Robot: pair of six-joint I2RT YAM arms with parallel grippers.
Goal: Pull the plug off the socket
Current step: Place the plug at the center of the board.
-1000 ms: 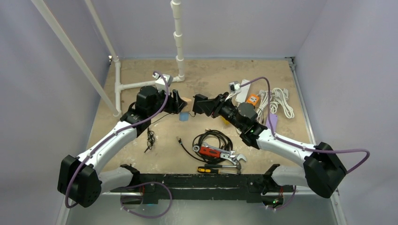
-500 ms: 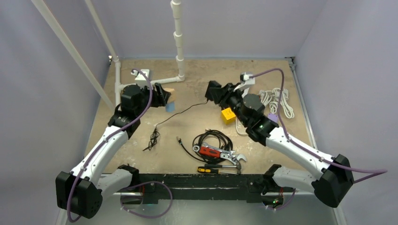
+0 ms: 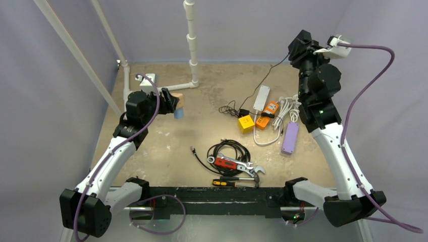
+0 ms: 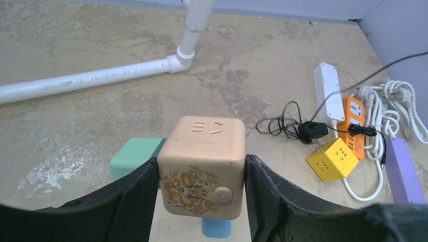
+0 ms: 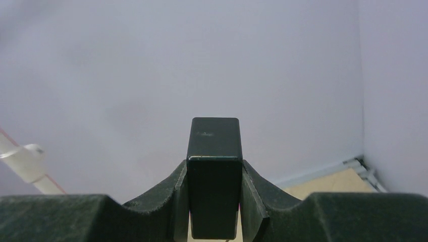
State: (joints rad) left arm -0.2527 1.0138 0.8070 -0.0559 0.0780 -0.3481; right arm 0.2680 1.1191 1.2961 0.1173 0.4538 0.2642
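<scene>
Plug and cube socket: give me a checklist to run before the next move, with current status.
1. Plug out of socket: ok. The plug is raised in the right gripper, well away from the cube socket.
2. Right grip: ok. The plug is pinched on both sides.
3. Left grip: ok. The left gripper clamps the cube socket on both sides, and it sits square.
4. Nothing left in the socket's top slots: ok in the left wrist view.
5. Plug pins intact: cannot tell, they are hidden.
</scene>
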